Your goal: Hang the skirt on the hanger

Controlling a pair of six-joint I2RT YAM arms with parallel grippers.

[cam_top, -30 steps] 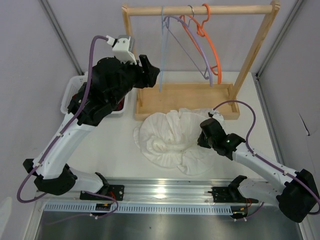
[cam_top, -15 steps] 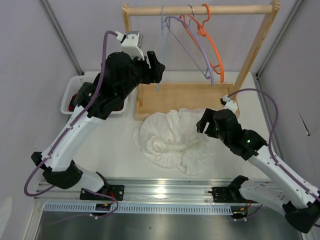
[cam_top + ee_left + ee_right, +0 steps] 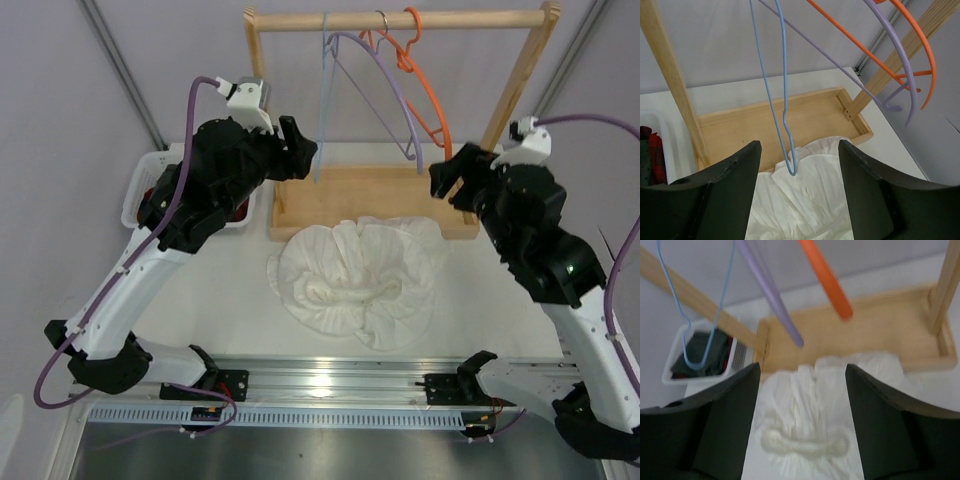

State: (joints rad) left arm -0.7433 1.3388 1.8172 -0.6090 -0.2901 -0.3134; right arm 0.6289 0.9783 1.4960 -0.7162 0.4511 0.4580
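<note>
Right fingers (image 3: 447, 181) higher now; white table (image 3: 225, 300), grey walls (image 3: 60, 90)

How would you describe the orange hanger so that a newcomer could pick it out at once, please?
Find the wooden rack at the back of the table. Of the three hangers on its top rail, the orange hanger is rightmost: thick, bright orange plastic, next to the lilac hanger, with the thin blue wire hanger furthest left.

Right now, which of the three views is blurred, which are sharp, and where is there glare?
Right wrist view: blurred, the bright orange plastic hanger and white crinkly fabric skirt soft-edged. Left wrist view: sharp, the thin pale blue wire hanger crisp. Top external view: sharp, with glare on the silver metal rail.
</note>
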